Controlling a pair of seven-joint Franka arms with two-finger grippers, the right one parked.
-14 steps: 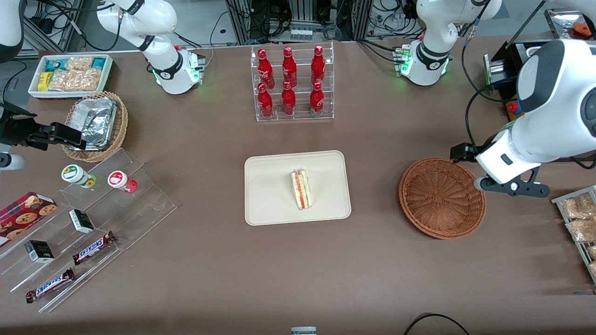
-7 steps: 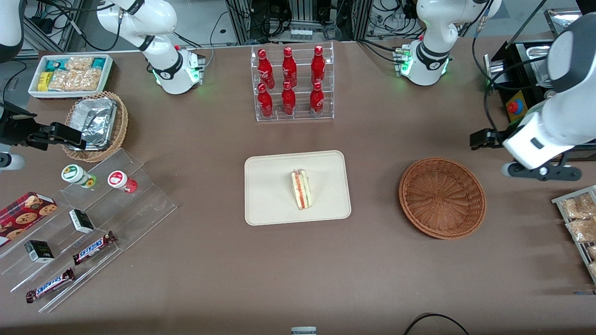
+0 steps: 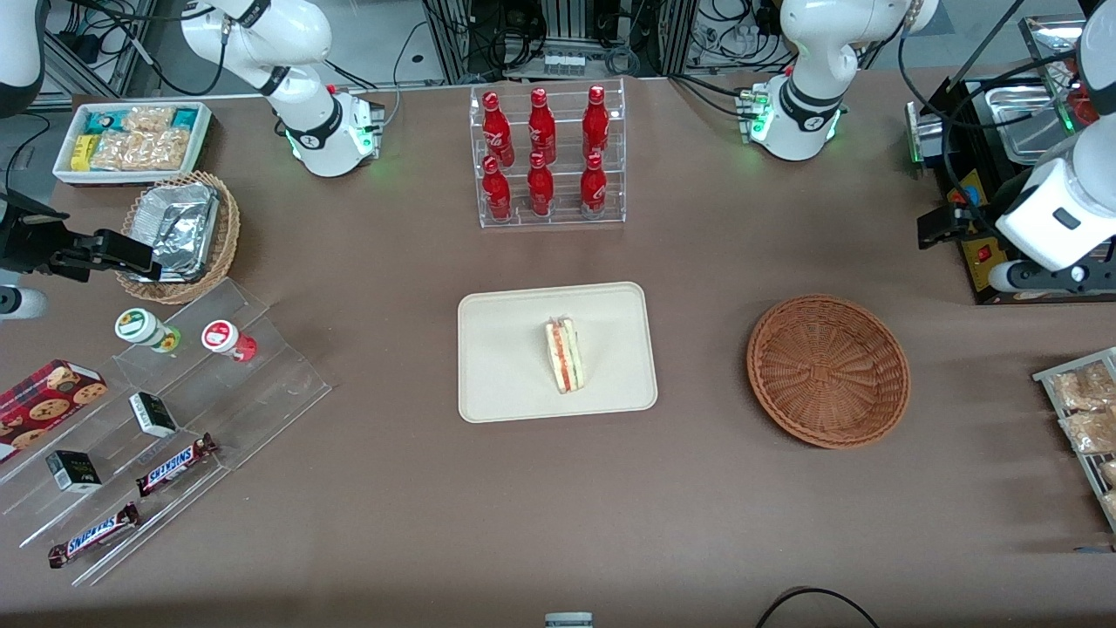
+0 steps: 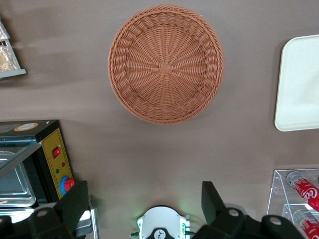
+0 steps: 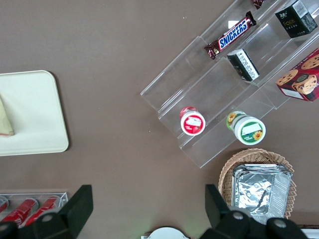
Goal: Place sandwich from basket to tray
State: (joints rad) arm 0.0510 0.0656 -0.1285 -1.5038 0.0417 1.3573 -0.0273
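Observation:
The sandwich [image 3: 565, 355] lies on the cream tray [image 3: 488, 314], near its middle, cut edge up. A corner of the sandwich [image 5: 5, 122] also shows in the right wrist view, on the tray [image 5: 35, 114]. The reddish-brown basket [image 3: 828, 371] sits empty beside the tray, toward the working arm's end. My left gripper [image 3: 1042, 281] hangs high, open and empty, farther from the front camera than the basket, over a black control box. In the left wrist view its fingers [image 4: 75, 199] stand wide apart around nothing, with the empty basket [image 4: 166, 63] and the tray's edge [image 4: 299, 84] below.
A rack of red bottles [image 3: 547, 157] stands farther from the camera than the tray. A black control box [image 3: 976, 235] and a rack of snack packets [image 3: 1081, 410] sit at the working arm's end. Clear acrylic steps with snacks [image 3: 174, 419], a tan foil basket [image 3: 179, 231] and a white bin [image 3: 131, 139] are toward the parked arm's end.
My left gripper has drawn away from the basket's rim, rising and moving farther from the front camera toward the working arm's end. The sandwich, tray and basket have not moved.

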